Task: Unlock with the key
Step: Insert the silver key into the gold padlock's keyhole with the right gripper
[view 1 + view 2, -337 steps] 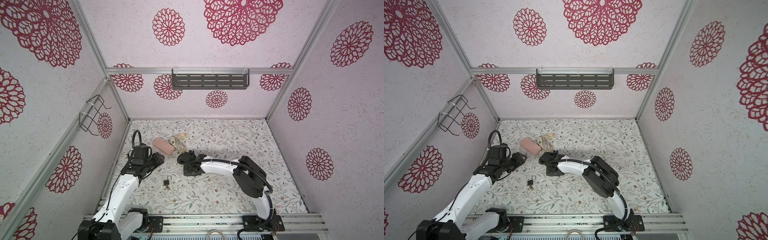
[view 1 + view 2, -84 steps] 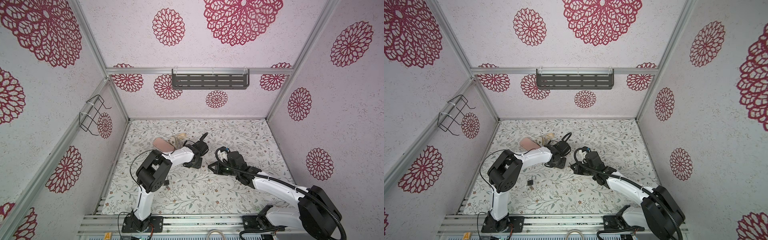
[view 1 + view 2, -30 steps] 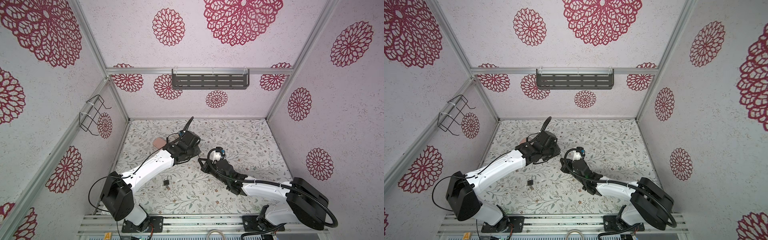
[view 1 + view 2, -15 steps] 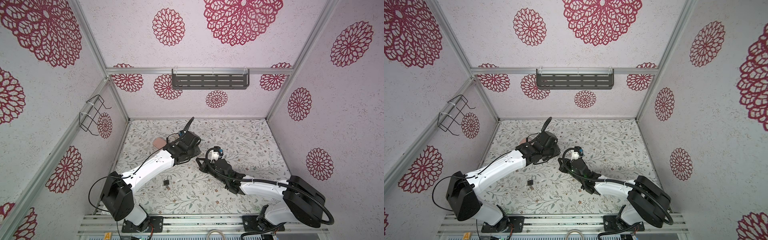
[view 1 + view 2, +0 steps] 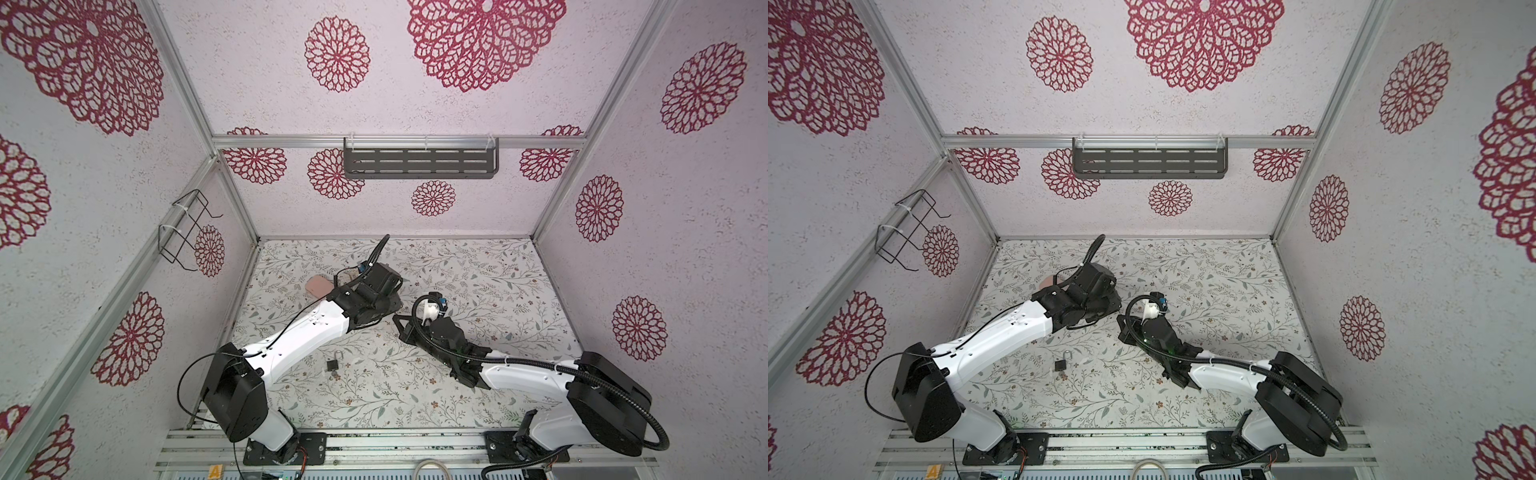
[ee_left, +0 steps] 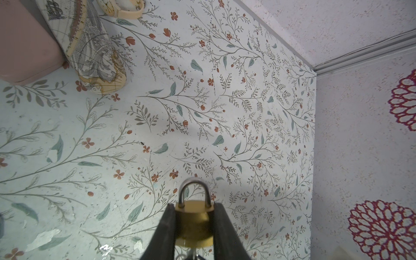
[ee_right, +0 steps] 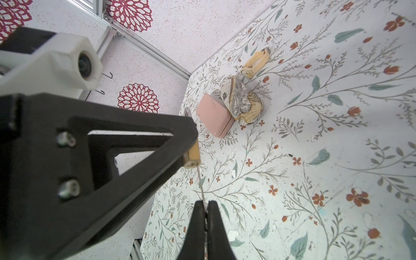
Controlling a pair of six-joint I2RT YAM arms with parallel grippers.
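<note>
Key (image 7: 201, 184) probably bridges right end effector (image 7: 204, 203) and padlock (image 7: 192, 155).

The small round-bodied brass padlock (image 6: 194, 221) with a silver steel shackle (image 6: 195, 180) is clamped by its sides in the left tool (image 6: 194, 209), held clear of the floral surface (image 6: 157, 117). Both shackle legs sit in the body, so the lock is closed. The thin silver key (image 7: 200, 184) is pinched in the right tool (image 7: 204, 203). Its blade runs straight to the padlock's end opposite the shackle and meets it; how deep it goes cannot be told.
</note>
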